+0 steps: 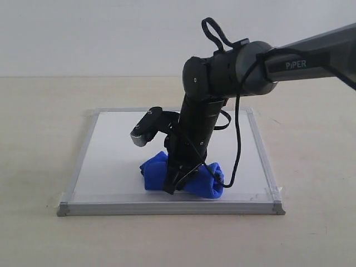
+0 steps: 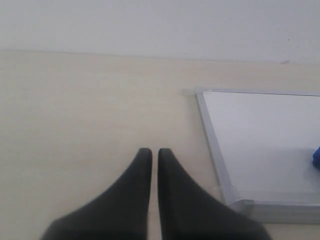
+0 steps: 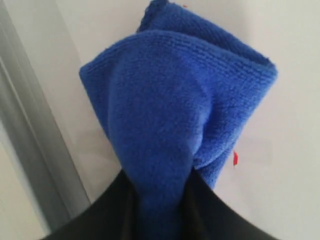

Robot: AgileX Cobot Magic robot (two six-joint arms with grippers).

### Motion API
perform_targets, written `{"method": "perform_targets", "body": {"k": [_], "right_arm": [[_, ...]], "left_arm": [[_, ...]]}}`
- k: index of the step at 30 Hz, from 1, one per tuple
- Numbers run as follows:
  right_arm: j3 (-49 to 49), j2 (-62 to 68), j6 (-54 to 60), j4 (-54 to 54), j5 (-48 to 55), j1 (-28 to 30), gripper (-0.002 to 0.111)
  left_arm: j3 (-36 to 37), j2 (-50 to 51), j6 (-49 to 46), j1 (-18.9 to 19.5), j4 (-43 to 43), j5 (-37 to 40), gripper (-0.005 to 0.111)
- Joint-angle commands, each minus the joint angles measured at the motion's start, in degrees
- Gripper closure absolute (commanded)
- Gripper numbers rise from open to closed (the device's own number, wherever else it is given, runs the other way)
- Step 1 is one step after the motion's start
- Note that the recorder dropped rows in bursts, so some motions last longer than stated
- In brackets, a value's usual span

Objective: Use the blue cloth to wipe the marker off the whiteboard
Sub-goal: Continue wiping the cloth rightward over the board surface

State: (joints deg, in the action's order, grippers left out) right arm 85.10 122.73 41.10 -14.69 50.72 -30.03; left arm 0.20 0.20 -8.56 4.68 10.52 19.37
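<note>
The whiteboard (image 1: pixel 119 156) lies flat on the table, silver-framed. The blue cloth (image 1: pixel 206 181) sits bunched on the board near its front edge. My right gripper (image 1: pixel 177 181) reaches down from the right and is shut on the blue cloth (image 3: pixel 170 100), which bulges out between the black fingers (image 3: pixel 215 205). Of the marker, only a small red speck (image 3: pixel 235 158) shows beside the cloth on the white surface (image 3: pixel 285 190). My left gripper (image 2: pixel 151 151) hovers shut over bare table, left of the board's corner (image 2: pixel 200 92). A sliver of cloth (image 2: pixel 316 157) shows there.
The board's grey metal frame (image 3: pixel 30 150) runs close beside the cloth. Light wooden tabletop (image 1: pixel 39 111) surrounds the board, with a pale wall (image 1: pixel 83 33) behind. A black cable (image 1: pixel 238 139) hangs from the right arm over the board.
</note>
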Motion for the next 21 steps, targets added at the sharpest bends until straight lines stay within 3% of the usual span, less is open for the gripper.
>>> {"method": "perform_targets", "body": {"k": [1, 6, 9, 14, 18, 20, 21], "right_arm": [[-1.22, 1.2, -14.94, 11.02, -0.6, 1.1, 0.108], [-1.22, 1.27, -36.01, 35.93, -1.06, 3.49, 0.108], [-1.22, 1.27, -39.51, 39.21, -0.31, 3.8, 0.108], [-1.22, 1.36, -22.96, 20.81, -0.42, 2.03, 0.108], [-1.22, 1.36, 0.43, -2.09, 7.22, 0.31, 0.108], [-1.22, 1.13, 1.1, -2.22, 6.5, 0.31, 0.108], [-1.22, 1.13, -5.28, 3.39, 2.95, 0.52, 0.108]], "left_arm": [[-0.2, -0.2, -0.06, -0.1, 0.07, -0.55, 0.102], [-0.2, -0.2, -0.06, -0.1, 0.07, -0.55, 0.102], [-0.2, -0.2, -0.06, -0.1, 0.07, -0.55, 0.102], [-0.2, -0.2, -0.06, -0.1, 0.07, -0.55, 0.102], [-0.2, -0.2, -0.06, -0.1, 0.07, -0.55, 0.102], [-0.2, -0.2, -0.06, -0.1, 0.07, -0.55, 0.102], [-0.2, -0.2, -0.06, -0.1, 0.07, -0.55, 0.102]]}}
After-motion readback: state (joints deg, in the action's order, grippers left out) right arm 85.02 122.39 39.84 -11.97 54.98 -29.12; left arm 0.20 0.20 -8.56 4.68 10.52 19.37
